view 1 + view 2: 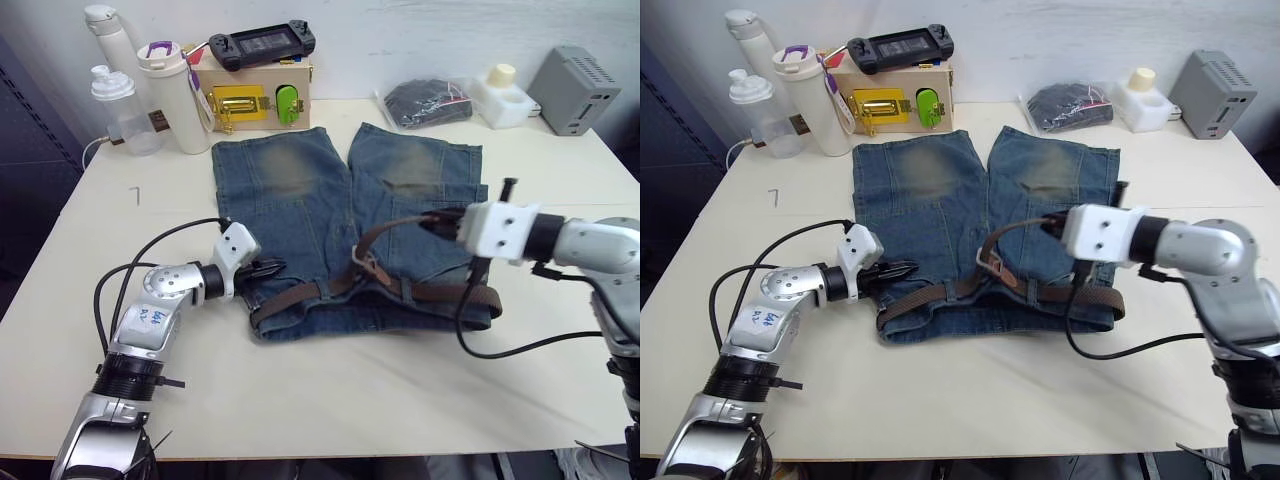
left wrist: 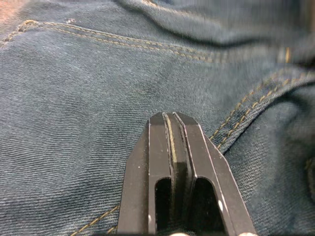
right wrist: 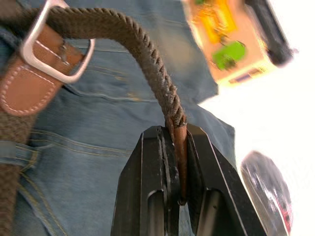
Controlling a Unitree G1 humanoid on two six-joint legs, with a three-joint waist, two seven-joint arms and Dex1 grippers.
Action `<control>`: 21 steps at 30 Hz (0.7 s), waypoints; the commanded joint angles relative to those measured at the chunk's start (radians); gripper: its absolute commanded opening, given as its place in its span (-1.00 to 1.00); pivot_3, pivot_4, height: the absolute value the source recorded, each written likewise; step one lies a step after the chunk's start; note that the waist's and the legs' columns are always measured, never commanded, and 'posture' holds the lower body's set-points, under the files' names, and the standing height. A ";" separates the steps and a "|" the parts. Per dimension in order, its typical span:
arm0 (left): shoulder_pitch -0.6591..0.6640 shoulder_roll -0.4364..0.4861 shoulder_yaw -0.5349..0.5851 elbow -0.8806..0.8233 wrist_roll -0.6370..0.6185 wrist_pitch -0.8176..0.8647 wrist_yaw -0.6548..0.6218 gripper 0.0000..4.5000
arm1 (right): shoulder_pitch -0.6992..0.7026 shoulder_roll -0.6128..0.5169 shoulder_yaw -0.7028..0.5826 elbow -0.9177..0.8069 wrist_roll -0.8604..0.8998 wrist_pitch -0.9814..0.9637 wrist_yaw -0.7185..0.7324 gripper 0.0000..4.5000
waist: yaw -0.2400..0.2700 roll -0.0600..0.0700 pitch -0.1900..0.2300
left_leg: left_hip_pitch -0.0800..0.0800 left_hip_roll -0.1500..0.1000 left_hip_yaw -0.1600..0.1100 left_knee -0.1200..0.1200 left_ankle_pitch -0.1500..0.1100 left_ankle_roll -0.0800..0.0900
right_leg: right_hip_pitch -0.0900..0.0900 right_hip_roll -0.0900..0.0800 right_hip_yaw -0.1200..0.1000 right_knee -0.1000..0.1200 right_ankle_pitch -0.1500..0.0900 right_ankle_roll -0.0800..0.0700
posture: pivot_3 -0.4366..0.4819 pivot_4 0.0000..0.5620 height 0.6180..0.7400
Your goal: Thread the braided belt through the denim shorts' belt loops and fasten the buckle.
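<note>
The denim shorts [image 1: 340,220] lie flat on the bench [image 1: 330,400], the braided belt [image 1: 300,293] along their waistband. The right claw [image 3: 176,140] pinches the belt's leather tip — the strap already passes through the buckle [image 3: 51,46]. The left claw [image 2: 170,120] is pressed together, tips on the denim by the waistband's left end.

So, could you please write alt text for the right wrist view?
The right gripper pinches the braided belt at its brown leather tip, the strap arching up from the silver buckle over the denim shorts.

Far edge of bench [image 1: 330,400]: two white bottles [image 1: 172,95], clear shaker bottle [image 1: 115,105], wooden latch box [image 1: 258,95] carrying black handheld console [image 1: 262,43], bagged dark item [image 1: 425,102], grey box [image 1: 578,88].
</note>
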 commanded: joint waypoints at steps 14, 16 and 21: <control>-0.108 -0.117 -0.004 -0.337 -0.200 0.134 0.035 -0.70 | -0.098 0.087 0.099 -0.022 -0.130 -0.038 -0.062 -1.00 | 0.000 0.000 0.000 | 0.000 0.000 0.000 0.000 0.000 0.000 | 0.000 0.000 0.000 0.000 0.000 0.000 | -0.05 -0.47 -0.56; -0.111 -0.118 -0.024 -0.330 -0.180 0.120 0.034 -0.39 | -0.099 0.088 0.100 -0.023 -0.131 -0.037 -0.060 -1.00 | -0.001 0.000 0.000 | 0.000 0.000 0.000 0.000 0.000 0.000 | 0.000 0.000 0.000 0.000 0.000 0.000 | -0.05 -0.47 -0.56; -0.121 -0.124 -0.082 -0.283 -0.099 0.047 0.034 0.47 | -0.103 0.091 0.102 -0.022 -0.130 -0.037 -0.058 -1.00 | 0.000 0.000 0.000 | 0.000 0.000 0.000 0.000 0.000 0.000 | 0.000 0.000 0.000 0.000 0.000 0.000 | -0.05 -0.47 -0.56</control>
